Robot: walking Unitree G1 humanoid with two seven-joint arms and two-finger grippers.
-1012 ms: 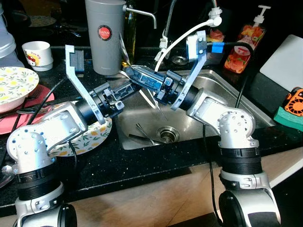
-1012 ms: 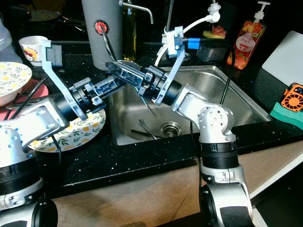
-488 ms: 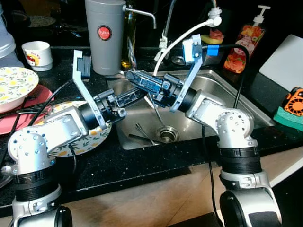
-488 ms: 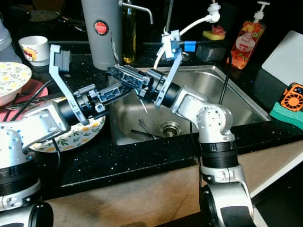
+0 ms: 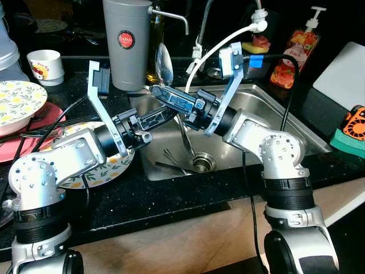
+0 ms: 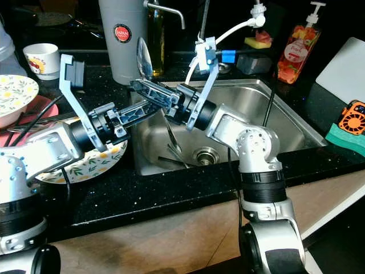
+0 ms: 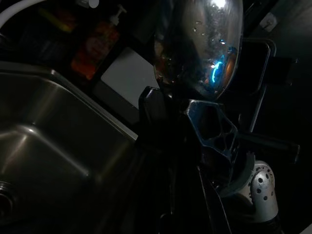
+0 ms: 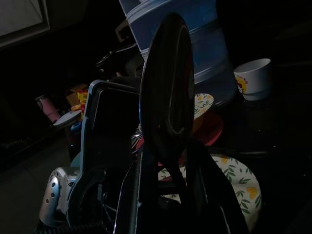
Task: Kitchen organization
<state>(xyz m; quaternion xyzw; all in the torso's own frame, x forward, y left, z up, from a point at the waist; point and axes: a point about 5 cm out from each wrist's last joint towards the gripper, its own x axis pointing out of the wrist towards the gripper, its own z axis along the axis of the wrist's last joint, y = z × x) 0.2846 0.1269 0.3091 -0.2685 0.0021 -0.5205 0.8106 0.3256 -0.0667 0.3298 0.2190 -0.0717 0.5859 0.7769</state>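
Observation:
A metal spoon [image 5: 163,58] stands nearly upright over the left part of the steel sink [image 5: 268,114], bowl up and handle slanting down toward the drain. My right gripper [image 5: 157,89] reaches leftward across the sink and is shut on the spoon's neck; in the right wrist view the spoon's bowl shows as a broad dark oval above its fingers. My left gripper [image 5: 173,112] comes in from the left, its tip at the handle just below. In the left wrist view the spoon bowl [image 7: 200,44] looms close ahead, too dark to judge that grip.
Loose utensils [image 5: 171,157] lie by the drain. A grey canister [image 5: 126,43] and tap stand behind the sink. A floral plate [image 5: 108,165], stacked plates and a cup [image 5: 44,64] are on the left counter. A soap bottle [image 5: 291,57] and an orange scrubber [image 5: 355,123] are on the right.
The spoon has turned about its length, its bowl now facing me. My left gripper and the right gripper shifted only slightly.

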